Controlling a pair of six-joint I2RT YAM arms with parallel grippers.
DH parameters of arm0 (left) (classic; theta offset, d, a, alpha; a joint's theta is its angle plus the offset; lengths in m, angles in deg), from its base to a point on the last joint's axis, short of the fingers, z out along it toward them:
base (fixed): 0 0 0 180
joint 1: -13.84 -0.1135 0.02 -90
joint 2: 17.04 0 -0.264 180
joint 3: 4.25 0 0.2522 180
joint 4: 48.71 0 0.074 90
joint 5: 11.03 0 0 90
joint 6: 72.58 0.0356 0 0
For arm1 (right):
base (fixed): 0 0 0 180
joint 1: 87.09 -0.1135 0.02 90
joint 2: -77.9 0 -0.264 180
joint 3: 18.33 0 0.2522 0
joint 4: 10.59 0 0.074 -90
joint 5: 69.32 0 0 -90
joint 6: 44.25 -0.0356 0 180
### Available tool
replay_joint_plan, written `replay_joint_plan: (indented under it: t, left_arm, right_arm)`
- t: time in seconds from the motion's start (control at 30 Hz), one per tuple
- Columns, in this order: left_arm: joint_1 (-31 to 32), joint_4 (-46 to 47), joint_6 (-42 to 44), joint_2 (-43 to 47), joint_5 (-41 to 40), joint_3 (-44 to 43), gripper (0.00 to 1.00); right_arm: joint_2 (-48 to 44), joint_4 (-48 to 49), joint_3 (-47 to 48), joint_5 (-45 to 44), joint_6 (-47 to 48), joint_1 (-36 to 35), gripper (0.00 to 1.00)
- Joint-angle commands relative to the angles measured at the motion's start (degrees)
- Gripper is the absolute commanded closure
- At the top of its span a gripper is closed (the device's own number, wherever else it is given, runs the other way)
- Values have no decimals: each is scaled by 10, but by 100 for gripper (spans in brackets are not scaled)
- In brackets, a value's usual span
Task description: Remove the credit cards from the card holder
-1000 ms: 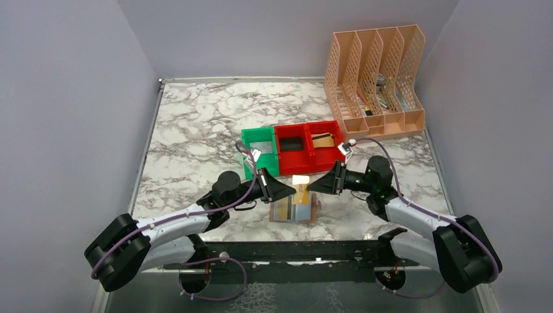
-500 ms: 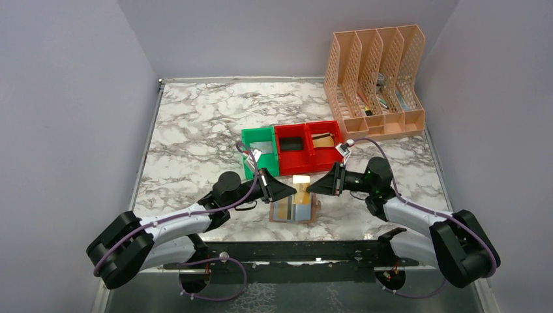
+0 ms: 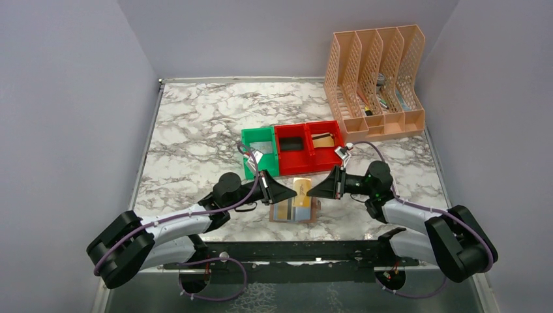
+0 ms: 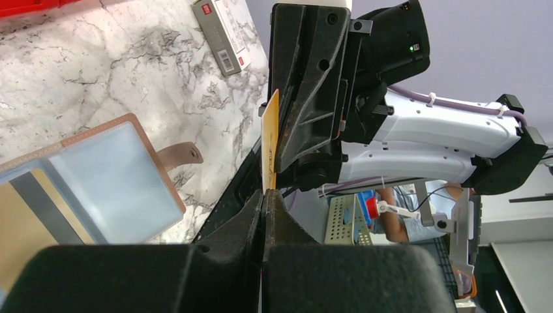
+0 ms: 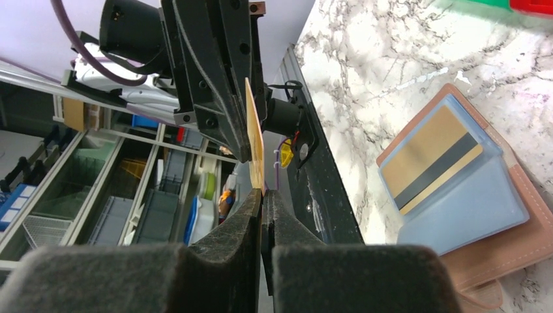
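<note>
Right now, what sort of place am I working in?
Probably a robotics lab test cell: a marble-patterned tabletop boxed in by plain lilac-grey walls, a peach plastic mesh file rack as a prop, and storage shelving beyond the table edge.

You have plain lavender walls on three sides, lit evenly with no hard shadows. The table has a white marble-pattern top with grey veins, and a black rail runs along its near edge. Past that edge, your right wrist view catches what look like shelves of wire baskets and storage trays, too blurred to be sure.
</note>
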Motion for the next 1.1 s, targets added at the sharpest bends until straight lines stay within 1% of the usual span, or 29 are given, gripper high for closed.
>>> replay_joint_plan:
  t: [0.0,0.07,0.13,0.23,0.3,0.37,0.53,0.6,0.77,0.83,0.87,0.93,1.07]
  left_arm:
    - [2,29,-2,3,14,1,100]
    - [2,31,-2,2,15,1,100]
    - [2,33,-4,0,17,2,100]
    - [2,38,-6,-2,16,2,100]
    - [2,43,-9,-5,15,1,100]
    - [3,46,-12,-6,14,1,100]
    - [3,50,-14,4,-2,11,100]
    - [3,51,-14,8,-4,15,100]
    - [3,51,-16,10,1,18,100]
    - [3,51,-18,14,-2,23,89]
    - [3,50,-19,18,-6,28,82]
    - [3,44,-20,28,-15,37,64]
    - [3,0,-17,60,-36,46,38]
  right_arm:
    - [2,50,-4,28,-15,-4,97]
    - [4,51,1,31,-16,-4,96]
    - [6,49,7,35,-13,-4,93]
    - [8,18,21,38,6,-4,89]
    - [11,9,33,47,13,-5,88]
    - [14,14,37,52,10,-5,91]
    - [17,35,36,59,-3,-6,94]
    - [20,57,29,63,-17,-6,98]
    - [17,84,15,56,-38,-6,99]
    - [9,60,17,49,-24,-6,99]
    - [1,31,22,41,-6,-6,99]
    - [-21,-42,36,22,32,-5,99]
    - [-75,-207,70,-52,120,-5,99]
